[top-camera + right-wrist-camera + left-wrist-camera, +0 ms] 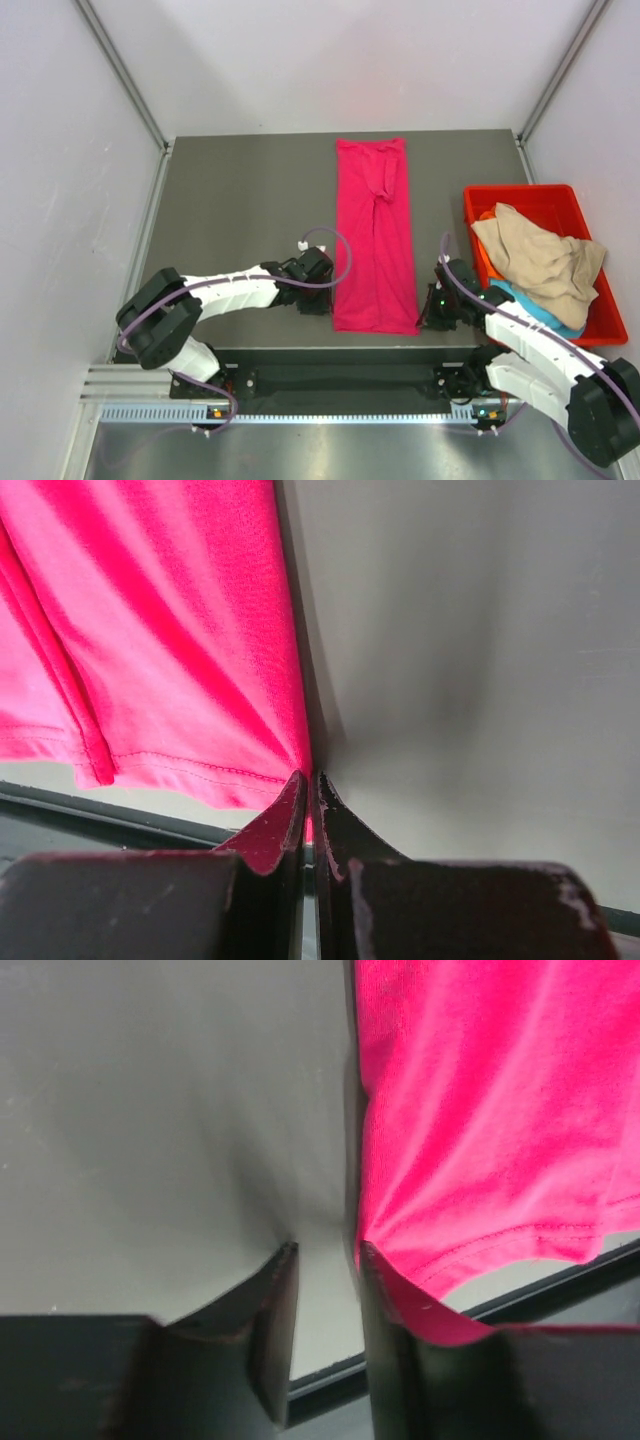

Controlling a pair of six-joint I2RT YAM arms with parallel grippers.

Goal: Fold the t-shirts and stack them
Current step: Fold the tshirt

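Note:
A magenta-pink t-shirt (375,235) lies folded into a long narrow strip on the dark table, running from the far side toward the near edge. My left gripper (326,298) sits at the shirt's near left corner. In the left wrist view that gripper (325,1250) is open, with bare table in the gap and the shirt's hem (480,1250) draped over the outside of its right finger (385,1300). My right gripper (430,318) is at the near right corner. In the right wrist view it (310,777) is shut, pinching the shirt's edge (200,680).
A red plastic bin (562,202) stands at the right, holding a tan shirt (540,260) over a turquoise one (545,312) and a bit of orange cloth (488,268). The table's near edge (100,805) runs just on my side of both grippers. Grey walls enclose the table.

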